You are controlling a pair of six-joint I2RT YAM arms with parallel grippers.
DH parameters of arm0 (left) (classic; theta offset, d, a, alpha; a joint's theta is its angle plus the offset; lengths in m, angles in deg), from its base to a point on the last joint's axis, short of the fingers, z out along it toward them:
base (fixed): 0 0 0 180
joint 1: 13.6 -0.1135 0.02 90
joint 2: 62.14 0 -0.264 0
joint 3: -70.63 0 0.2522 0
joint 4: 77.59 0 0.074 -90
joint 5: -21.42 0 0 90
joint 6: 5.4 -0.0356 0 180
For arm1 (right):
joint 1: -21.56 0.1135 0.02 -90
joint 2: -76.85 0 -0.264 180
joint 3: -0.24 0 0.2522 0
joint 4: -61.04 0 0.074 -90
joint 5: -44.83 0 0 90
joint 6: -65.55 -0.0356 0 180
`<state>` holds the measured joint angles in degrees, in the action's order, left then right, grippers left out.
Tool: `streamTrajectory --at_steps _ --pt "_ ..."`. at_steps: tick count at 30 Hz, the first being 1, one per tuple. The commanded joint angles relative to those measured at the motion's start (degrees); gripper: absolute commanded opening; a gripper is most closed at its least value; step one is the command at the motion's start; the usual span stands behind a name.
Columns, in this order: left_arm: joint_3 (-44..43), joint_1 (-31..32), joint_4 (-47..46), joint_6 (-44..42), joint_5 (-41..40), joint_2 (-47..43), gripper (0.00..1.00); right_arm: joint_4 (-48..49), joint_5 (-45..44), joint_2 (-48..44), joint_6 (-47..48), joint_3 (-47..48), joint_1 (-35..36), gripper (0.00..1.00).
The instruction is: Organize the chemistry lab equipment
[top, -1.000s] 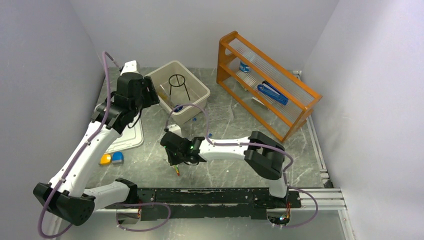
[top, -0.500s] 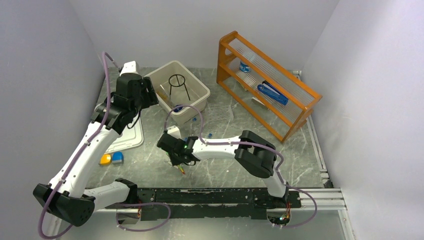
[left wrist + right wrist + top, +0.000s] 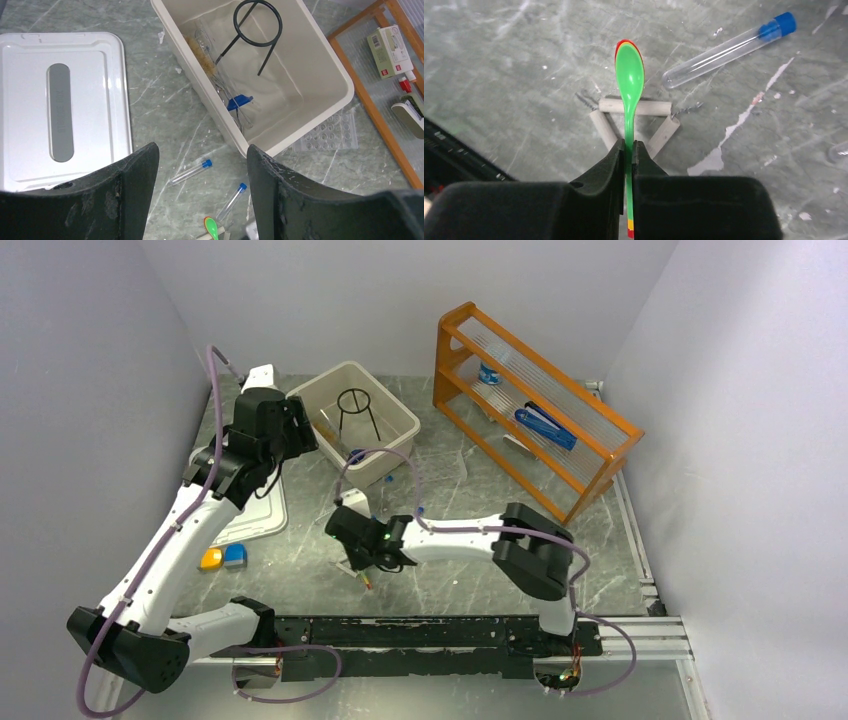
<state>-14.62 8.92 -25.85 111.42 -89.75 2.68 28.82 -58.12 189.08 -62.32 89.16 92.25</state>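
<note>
**Right hand pinching a spoon stack**

My right gripper (image 3: pixel 628 147) is pinching one green-topped spoon stack (image 3: pixel 629 75) over one clay triangle (image 3: pixel 634 106). My left gripper (image 3: pixel 201 150) is hanging spread above two loose tubes (image 3: pixel 190 173). One ring stand (image 3: pixel 267 60) is sitting in the bin (image 3: pixel 320 60). A grey marbled tabletop (image 3: pixel 165 115) and plain pale walls (image 3: pixel 400 290) are surrounding everything.

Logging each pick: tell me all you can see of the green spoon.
The green spoon looks like glossy plastic, slim-handled with an oval bowl. Yellow and red edges behind it suggest a nested stack. The right gripper has its fingers shut on the handle, with the bowl pointing away over a clay triangle. Whether they touch is unclear.
</note>
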Motion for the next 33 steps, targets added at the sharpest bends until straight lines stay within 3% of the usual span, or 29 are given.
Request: streamTrajectory --at_steps 1,11,19,24,29,33 --pt "0.24 -0.73 -0.58 0.68 2.84 -0.75 0.7 8.57 -1.73 -8.64 2.03 -4.93 0.13 0.03" --pt "6.28 -1.05 -10.63 3.4 31.07 -1.38 0.84 22.05 -3.67 -23.71 4.62 -15.58 -3.72 0.03" --pt "12.38 -2.13 -21.62 8.79 48.02 -1.16 0.87 31.28 -1.45 -33.6 3.37 -25.76 -9.73 0.03" --pt "17.0 -2.11 -29.64 10.87 56.65 -1.25 0.82 37.26 6.04 -38.17 0.15 -29.99 -14.71 0.03" --pt "15.86 -2.13 -29.1 6.77 61.48 1.29 0.77 40.05 11.84 -39.38 -0.89 -30.58 -17.51 0.03" --pt "17.86 -2.05 -34.39 9.45 66.02 1.59 0.67 40.68 14.1 -39.36 -0.96 -29.99 -18.36 0.03"
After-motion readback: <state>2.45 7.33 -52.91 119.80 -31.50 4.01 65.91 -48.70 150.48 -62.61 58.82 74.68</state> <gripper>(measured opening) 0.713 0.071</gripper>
